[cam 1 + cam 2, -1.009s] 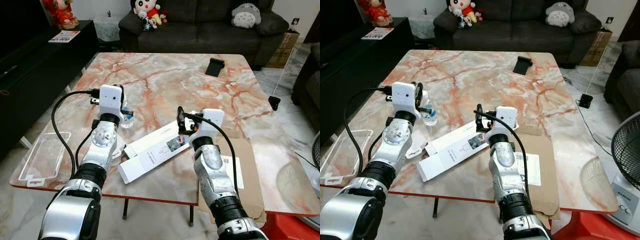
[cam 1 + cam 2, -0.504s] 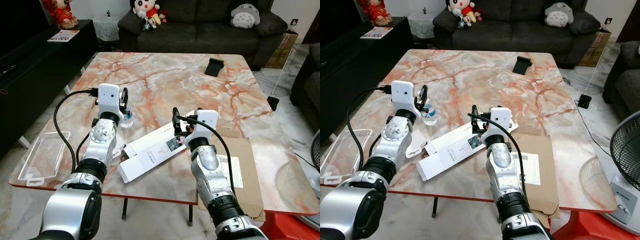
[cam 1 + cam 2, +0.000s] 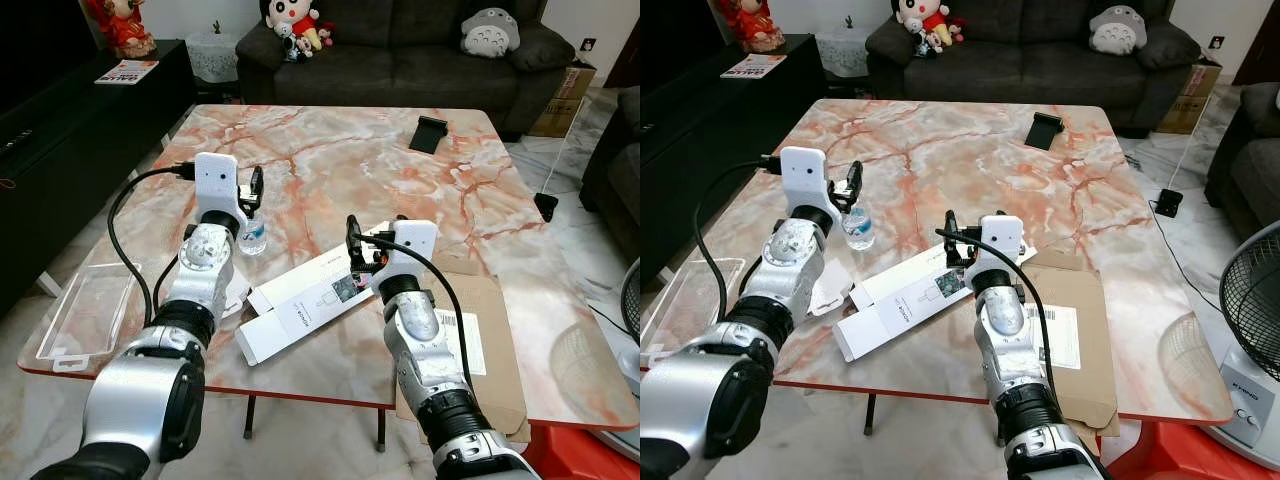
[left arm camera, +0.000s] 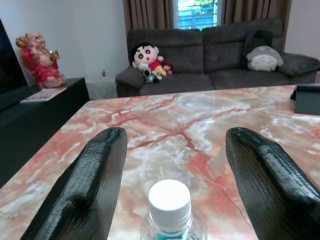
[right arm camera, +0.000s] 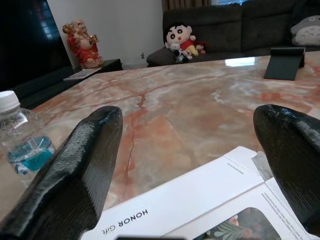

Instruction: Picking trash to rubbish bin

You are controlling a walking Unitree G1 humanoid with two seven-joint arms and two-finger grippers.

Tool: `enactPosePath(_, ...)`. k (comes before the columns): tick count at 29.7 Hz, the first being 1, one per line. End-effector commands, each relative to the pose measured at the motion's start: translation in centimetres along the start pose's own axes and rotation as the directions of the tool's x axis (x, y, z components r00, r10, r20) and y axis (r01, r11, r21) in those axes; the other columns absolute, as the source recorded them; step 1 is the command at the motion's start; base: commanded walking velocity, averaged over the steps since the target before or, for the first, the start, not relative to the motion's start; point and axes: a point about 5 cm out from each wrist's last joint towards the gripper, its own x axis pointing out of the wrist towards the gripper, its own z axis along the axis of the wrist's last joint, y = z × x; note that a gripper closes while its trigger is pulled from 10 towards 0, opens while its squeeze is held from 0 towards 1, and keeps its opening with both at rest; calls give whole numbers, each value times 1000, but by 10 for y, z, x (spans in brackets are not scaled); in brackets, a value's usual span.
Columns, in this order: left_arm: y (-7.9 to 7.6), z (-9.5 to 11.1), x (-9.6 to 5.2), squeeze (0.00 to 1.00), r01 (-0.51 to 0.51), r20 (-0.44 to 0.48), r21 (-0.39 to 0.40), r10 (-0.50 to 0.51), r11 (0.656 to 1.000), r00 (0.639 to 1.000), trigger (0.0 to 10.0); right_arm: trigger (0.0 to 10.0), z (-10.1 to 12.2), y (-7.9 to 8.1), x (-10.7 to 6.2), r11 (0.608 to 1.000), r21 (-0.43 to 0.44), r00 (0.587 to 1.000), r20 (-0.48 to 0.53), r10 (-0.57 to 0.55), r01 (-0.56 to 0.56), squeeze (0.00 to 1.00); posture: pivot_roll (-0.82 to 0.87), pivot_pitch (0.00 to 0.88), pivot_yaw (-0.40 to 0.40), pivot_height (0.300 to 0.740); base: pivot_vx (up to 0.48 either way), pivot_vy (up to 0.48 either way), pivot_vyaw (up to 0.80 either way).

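Two trash candidates on the marble table (image 3: pixel 400 160): a small clear water bottle (image 3: pixel 253 236) with white cap and blue label, and two long white boxes (image 3: pixel 300 305), one printed "HONOR Gift".

Bottle stands upright, long axis vertical, cap up, left of frame centre. In the left wrist view the cap (image 4: pixel 169 198) sits between the two black fingers (image 4: pixel 85 185), not touching either. Left gripper (image 3: pixel 252 191) is spread wide, hovering just over the bottle top.

Boxes lie flat at lower centre, side by side and touching, long axes running diagonally from lower left to upper right. Upper right end of the boxes reaches the right gripper (image 3: pixel 353 246). Right gripper is also spread wide, fingers apart over that end, holding nothing; contact with the box unclear.

Flat brown cardboard sheet (image 3: pixel 490 340) lies to the right of the boxes, overhanging the table's near edge. Clear plastic tray (image 3: pixel 85 315) sits at lower left.
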Motion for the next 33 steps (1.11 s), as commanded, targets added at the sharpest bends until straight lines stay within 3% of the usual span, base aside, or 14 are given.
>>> enactPosePath(1,4,4,4,1000,-13,-17,25,14,1000,1000,10000,10000,5,5,4,1000,-16,999,18,27,-27,0,-69,0,12,740,0,0,0)
enactPosePath(3,4,3,5,1000,-21,-37,22,22,1000,999,10000,10000,5,5,4,1000,-16,999,18,27,-27,0,-72,0,13,740,0,0,0)
enactPosePath(4,5,2,5,878,-25,-50,24,26,999,998,10000,10000,5,5,3,1000,-16,999,19,26,-26,0,-75,0,14,740,0,0,0)
enactPosePath(5,5,2,6,180,-27,-58,31,29,999,998,10000,10000,5,4,4,1000,-16,1000,20,24,-24,0,-75,0,14,740,0,0,0)
enactPosePath(6,4,1,6,0,-22,-69,39,25,999,997,10000,10000,5,3,3,1000,-16,1000,21,18,-18,0,-78,0,15,740,0,0,0)
enactPosePath(24,-1,9,16,0,-39,-132,57,46,998,990,10000,10000,4,-7,-4,1000,-24,1000,24,-14,14,0,-109,0,-2,740,0,0,0)
enactPosePath(33,4,10,17,0,-62,-141,81,73,995,987,10000,10000,3,-6,-17,1000,-2,999,31,-15,15,0,-125,70,-20,740,0,0,0)
